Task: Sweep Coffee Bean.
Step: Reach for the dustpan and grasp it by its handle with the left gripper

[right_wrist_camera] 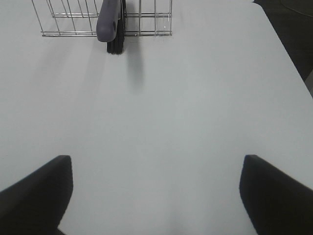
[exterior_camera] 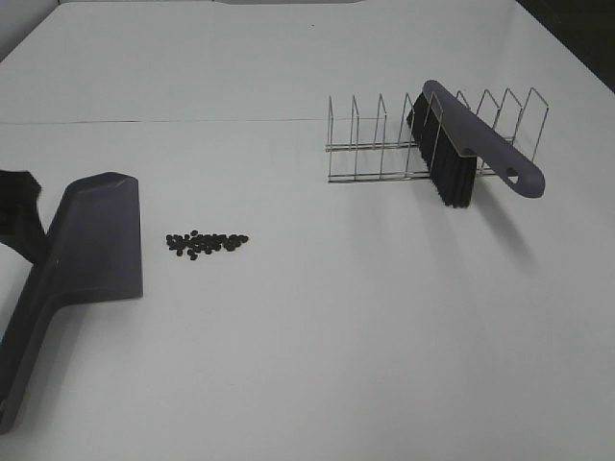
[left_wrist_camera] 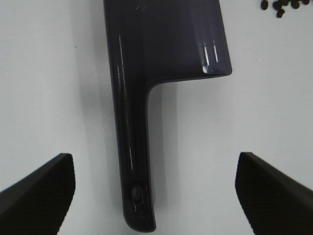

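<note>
Coffee bean (exterior_camera: 206, 243), a loose cluster on the desk (exterior_camera: 365, 336) near the dustpan (exterior_camera: 96, 240) mouth, looks light, hard and roll-prone, probably best moved with the racked brush (exterior_camera: 476, 142) taken by its stiff handle, while fingers of left gripper (left_wrist_camera: 156, 193) and right gripper (right_wrist_camera: 156, 193) gape wide, empty.

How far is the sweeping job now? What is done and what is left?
Nothing looks done: the coffee beans lie unswept in a pile on the table beside the dustpan. The brush sits in the wire rack, untouched. In hand: the left gripper hangs above the dustpan, jaws open; the right gripper, jaws open and empty, faces the rack. Left: grasp both tools, sweep the beans in.
</note>
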You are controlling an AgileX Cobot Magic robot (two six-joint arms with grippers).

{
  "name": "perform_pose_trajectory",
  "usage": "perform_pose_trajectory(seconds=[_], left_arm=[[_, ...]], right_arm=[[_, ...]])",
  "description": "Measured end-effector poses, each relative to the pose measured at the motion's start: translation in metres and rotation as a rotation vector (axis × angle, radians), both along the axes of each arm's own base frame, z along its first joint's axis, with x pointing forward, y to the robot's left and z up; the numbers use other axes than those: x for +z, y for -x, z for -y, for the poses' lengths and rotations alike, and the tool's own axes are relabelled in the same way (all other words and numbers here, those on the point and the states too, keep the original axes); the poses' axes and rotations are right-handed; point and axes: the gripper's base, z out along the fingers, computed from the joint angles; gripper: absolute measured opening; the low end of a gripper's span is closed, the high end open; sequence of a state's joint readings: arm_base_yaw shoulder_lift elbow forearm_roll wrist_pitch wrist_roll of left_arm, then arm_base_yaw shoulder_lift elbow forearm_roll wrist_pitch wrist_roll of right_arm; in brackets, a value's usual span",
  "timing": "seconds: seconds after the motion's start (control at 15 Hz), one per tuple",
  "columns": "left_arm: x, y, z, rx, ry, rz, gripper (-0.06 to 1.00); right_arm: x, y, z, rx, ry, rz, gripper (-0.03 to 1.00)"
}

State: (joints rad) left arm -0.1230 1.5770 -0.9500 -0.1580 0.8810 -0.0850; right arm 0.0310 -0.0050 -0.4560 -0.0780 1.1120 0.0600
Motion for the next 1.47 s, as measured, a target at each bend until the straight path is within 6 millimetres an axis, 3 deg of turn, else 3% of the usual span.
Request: perform_pose_trajectory(seconds=[0.33, 0.6, 0.87, 1.47], left_arm=[[-0.052, -0.01, 0.027, 0.053, -0.133, -0.113, 0.81], [-0.066, -0.011, 0.027, 0.04, -0.131, -0.103, 0.81], [-0.095, 0.009, 0.015, 0.071, -0.119, -0.083, 0.81], [-0.115, -0.013, 0.023, -0.003, -0.068, -0.088, 0.81]], right_arm=[[0.0, 0.0, 0.0, 0.0, 0.0, 0.0, 0.79], [0.0, 0.0, 0.0, 0.0, 0.0, 0.0, 0.78], [0.0, 0.0, 0.0, 0.0, 0.0, 0.0, 0.78], [0.0, 0.0, 0.0, 0.0, 0.0, 0.0, 0.77]])
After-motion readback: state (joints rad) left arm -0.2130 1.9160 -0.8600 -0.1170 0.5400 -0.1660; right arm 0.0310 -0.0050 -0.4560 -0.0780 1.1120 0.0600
